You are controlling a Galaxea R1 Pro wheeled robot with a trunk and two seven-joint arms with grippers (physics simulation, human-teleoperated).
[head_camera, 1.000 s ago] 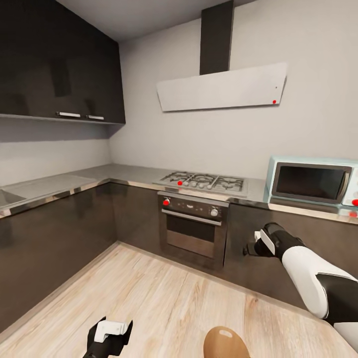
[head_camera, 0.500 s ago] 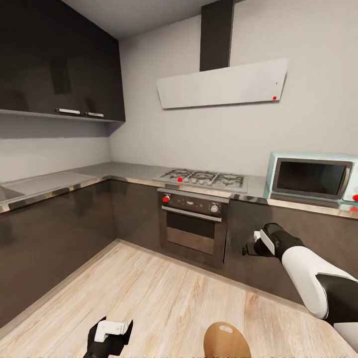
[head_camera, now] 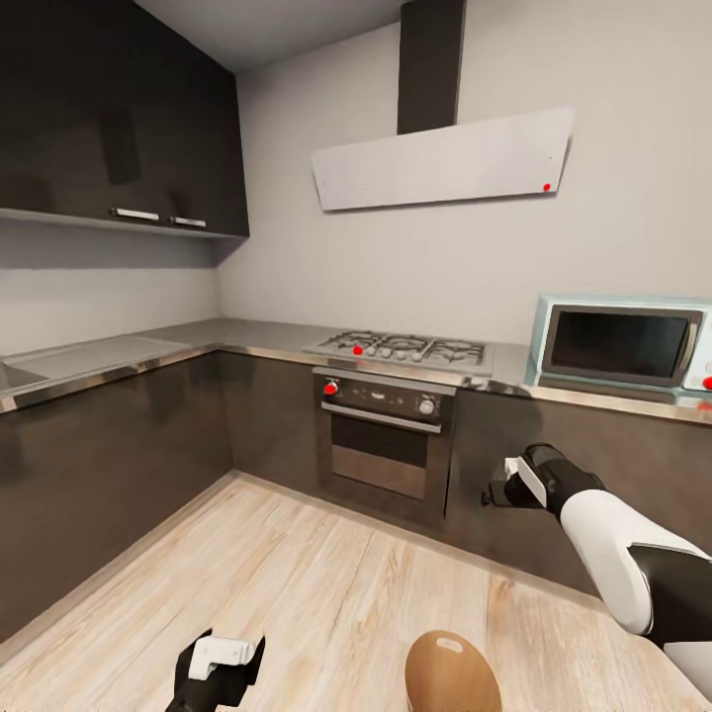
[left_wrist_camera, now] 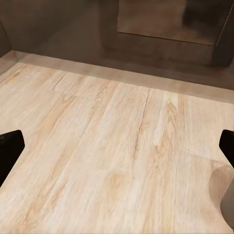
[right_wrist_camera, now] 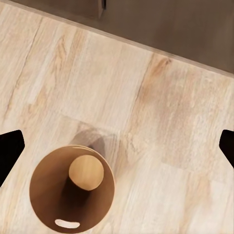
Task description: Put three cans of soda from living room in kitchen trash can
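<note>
Kitchen reached, tash can (right_wrist_camera: 72,190) on the wood floor (head_camera: 326,593) near the oven (head_camera: 384,450), no soda can in sight; left claw (left_wrist_camera: 117,146) and right claw (right_wrist_camera: 117,146) both spread, empty — return for cans, then release directly above the rim.

Pale wood plank floor (head_camera: 326,593), round brown-lined tash can (right_wrist_camera: 72,197) standing on it, upright, near the dark cabinets (head_camera: 109,465)

Both arms' jaws apparently spread wide.
</note>
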